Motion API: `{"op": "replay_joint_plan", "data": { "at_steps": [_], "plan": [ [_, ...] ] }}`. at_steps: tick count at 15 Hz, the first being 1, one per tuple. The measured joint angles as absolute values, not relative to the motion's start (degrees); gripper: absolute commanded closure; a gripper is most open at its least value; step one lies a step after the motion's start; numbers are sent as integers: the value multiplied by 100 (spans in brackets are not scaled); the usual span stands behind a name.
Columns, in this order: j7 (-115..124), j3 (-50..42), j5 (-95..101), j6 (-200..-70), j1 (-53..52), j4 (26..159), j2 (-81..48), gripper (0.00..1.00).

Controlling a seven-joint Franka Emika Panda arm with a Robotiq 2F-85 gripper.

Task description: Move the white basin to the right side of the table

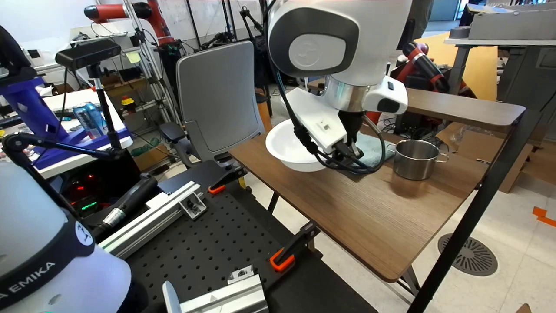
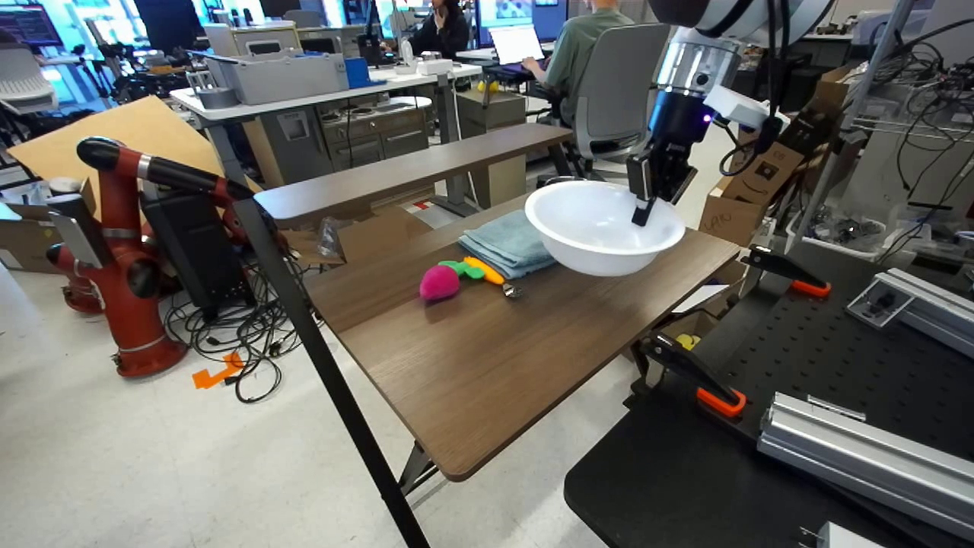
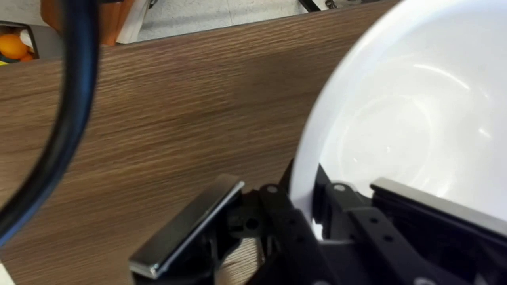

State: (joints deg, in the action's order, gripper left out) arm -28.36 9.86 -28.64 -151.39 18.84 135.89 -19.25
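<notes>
The basin (image 2: 597,228) is over the table (image 2: 487,365), toward its far end in both exterior views; whether resting or raised, I cannot tell. On the table, the cloth (image 2: 502,240) lies folded, probably to take little room. My gripper (image 3: 305,181) clamps the basin's rim, one jaw inside, one outside, presumably because the whole is too wide.

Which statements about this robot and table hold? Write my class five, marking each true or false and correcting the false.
1. The black two-finger gripper holds the round white basin by its rim. True.
2. A folded blue-grey cloth lies on the brown wooden table. True.
3. The basin stands on the table. False: the gripper holds it raised.
4. The shiny cylindrical metal pot lies sideways. False: the pot stands upright.
5. The rounded magenta toy lies on the table. True.
</notes>
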Motion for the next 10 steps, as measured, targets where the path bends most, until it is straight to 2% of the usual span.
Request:
{"op": "replay_joint_plan", "data": {
  "at_steps": [10],
  "plan": [
    [-3070,359,-2864,-14969,2395,12939,-2571,98]
  ]
}}
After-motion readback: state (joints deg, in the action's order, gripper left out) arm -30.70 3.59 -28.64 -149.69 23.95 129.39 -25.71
